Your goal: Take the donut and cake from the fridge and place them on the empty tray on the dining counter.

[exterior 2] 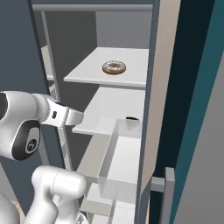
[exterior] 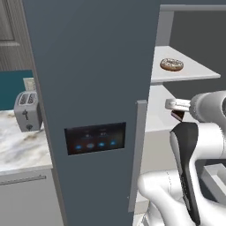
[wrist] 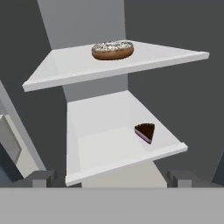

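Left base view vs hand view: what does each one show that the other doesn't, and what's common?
Left base view alone: the fridge door's black panel with blue lights, its grey handle, a toaster on the marble counter, and the arm.

Hand view alone: the whole cake wedge near the front of the lower shelf, and the open gripper fingertips at the bottom.

Both: the donut on the upper shelf inside the fridge, untouched. In the left base view the cake is just a dark sliver beside the arm.
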Motion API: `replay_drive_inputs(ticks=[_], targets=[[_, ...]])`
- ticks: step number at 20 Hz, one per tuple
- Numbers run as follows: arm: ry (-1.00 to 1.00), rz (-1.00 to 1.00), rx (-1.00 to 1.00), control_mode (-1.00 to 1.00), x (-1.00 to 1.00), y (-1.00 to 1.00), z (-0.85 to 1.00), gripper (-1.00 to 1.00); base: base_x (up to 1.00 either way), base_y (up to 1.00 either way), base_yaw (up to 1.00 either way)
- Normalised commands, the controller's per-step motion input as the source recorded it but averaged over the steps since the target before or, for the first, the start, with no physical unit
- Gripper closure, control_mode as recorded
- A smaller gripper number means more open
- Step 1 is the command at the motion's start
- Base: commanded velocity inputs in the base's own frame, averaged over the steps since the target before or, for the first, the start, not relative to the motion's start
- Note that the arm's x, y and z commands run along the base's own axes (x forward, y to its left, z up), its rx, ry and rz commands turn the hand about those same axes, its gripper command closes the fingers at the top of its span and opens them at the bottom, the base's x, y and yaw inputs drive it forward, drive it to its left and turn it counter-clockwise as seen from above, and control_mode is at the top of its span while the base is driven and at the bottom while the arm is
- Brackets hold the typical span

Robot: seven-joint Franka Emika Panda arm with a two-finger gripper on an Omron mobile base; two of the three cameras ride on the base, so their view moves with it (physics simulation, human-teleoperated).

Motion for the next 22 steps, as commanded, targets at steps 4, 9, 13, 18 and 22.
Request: replay_drive_inputs(ticks=[4, 9, 13, 18, 22], targets=[[0.0, 0.0, 0.0, 1.0, 0.0, 0.0, 0.0, -1.0, 0.4, -0.19, 0.01], [0.06, 0.03, 0.0, -1.0, 0.22, -0.06, 0.0, -1.0, 0.15, -0.04, 0.02], [0.03, 0.08, 0.01, -1.0, 0.06, -0.17, 0.26, -1.0, 0.0, 0.0, 0.0], [0.0, 0.08, 0.0, -1.0, 0.0, -0.11, 0.44, -1.0, 0.0, 0.0, 0.0], [0.01, 0.0, -0.05, -1.0, 0.06, 0.0, 0.49, -1.0, 0.0, 0.0, 0.0]])
